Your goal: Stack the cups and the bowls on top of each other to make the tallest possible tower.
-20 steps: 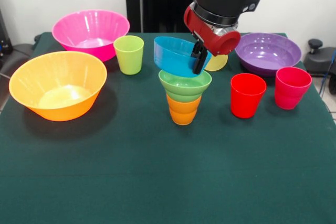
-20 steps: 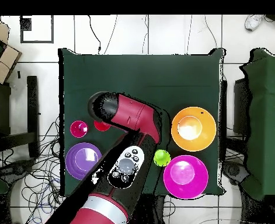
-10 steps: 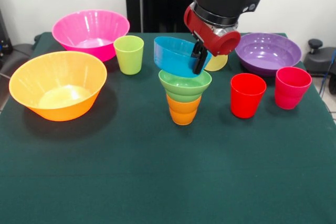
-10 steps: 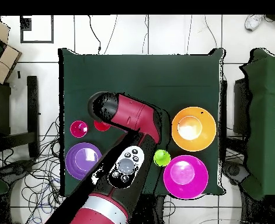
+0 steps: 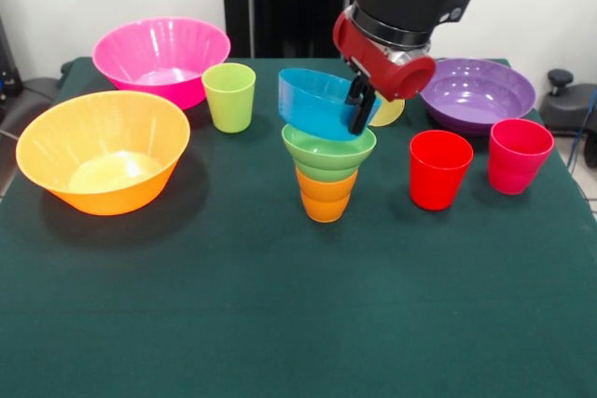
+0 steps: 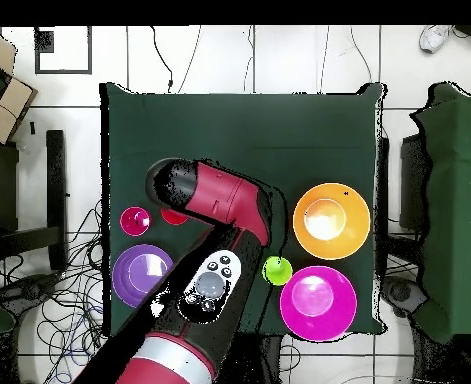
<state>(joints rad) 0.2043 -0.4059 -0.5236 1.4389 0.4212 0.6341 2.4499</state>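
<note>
Gripper (image 5: 359, 107) fingers pinch the right-hand rim of the blue bowl (image 5: 317, 102), closed on it, one finger inside and one outside. That bowl is tilted, its open side turned up and toward the right of the front view, and its underside is held just above the green bowl (image 5: 328, 151). This green bowl sits upright in the mouth of the orange cup (image 5: 326, 195), which stands on the green table (image 5: 298, 314) near its middle. Together the two make the tower.

Left of the tower stands the lime cup (image 5: 229, 96), with the pink bowl (image 5: 160, 59) just behind it and the orange bowl (image 5: 103, 151) nearer the camera. Right of the tower stand the red cup (image 5: 439, 169) and, beside it, the pink-red cup (image 5: 519, 156). Behind those two lies the purple bowl (image 5: 477, 92). A pale yellow cup (image 5: 386, 113) peeks out behind the gripper, mostly hidden.

From overhead, the red arm (image 6: 224, 200) covers the tower entirely. Both large bowls lie to its right, the purple bowl to its left.
</note>
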